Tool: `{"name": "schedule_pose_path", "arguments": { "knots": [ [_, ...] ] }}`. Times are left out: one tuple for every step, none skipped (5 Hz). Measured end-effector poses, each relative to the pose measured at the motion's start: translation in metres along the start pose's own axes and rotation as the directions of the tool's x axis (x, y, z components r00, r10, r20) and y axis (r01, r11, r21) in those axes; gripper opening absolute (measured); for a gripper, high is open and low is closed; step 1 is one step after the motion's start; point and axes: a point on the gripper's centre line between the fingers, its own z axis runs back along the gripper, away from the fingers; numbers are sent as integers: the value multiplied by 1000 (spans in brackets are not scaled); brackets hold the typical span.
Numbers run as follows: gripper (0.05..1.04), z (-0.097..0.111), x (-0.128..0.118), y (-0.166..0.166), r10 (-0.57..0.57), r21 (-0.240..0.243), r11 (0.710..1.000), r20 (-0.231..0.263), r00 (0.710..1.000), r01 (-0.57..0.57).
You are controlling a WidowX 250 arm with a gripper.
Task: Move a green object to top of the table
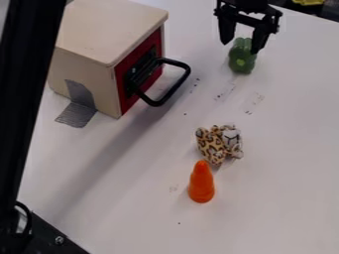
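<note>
White tabletop (285, 163) fills most of the view, with small dark scuffs. Black bar (29, 74) and hardware cover its left side, cut off by the frame; a yellow thing (308, 2) is cropped at the top edge. The gripper (242, 47) hangs at the top, its upper part out of frame, fingers spread astride the pepper (241, 63); whether they touch it is hard to tell. Part of the pepper's upper end is hidden behind one finger. Lobed and glossy, it is deep green with a paler round patch on its near end, and lies near the table's far edge. Left of it stands a cream box (109, 30), cropped above, with a red front and black handle. Nearer the camera, a leopard-print toy (213, 144) lies just beside an orange cone (201, 186).
</note>
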Motion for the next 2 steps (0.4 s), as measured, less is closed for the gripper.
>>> {"name": "schedule_pose_path", "arguments": {
  "knots": [
    [998,36,2,7,24,18,1000,70,997,-26],
    [998,51,-1,9,36,9,999,80,996,-37]
  ]
}}
